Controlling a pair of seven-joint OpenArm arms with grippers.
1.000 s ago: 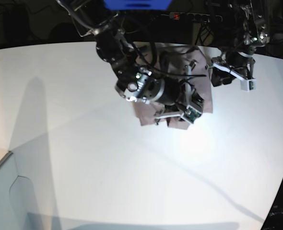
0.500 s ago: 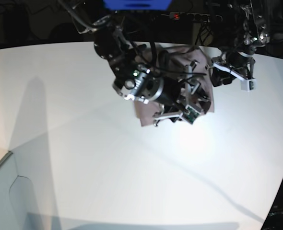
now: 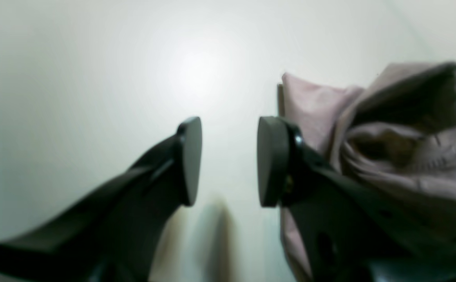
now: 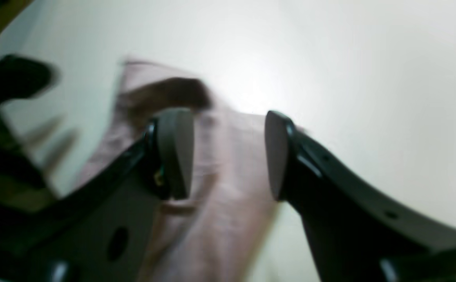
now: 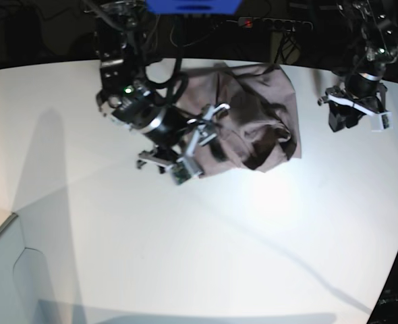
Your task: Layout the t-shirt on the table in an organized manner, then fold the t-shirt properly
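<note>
T-shirt (image 5: 253,115) bunched on bench (image 5: 185,236). Right pincer (image 4: 228,154) apart above it, empty; left pincer (image 3: 228,160) apart beside it, empty.

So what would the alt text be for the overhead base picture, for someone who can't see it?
A crumpled dusty mauve cotton t-shirt lies bunched on a large matte white table. The right arm's open end effector hangs at the shirt's edge, on the picture's left. The left arm's end effector hangs apart from the shirt on the picture's right.
</note>
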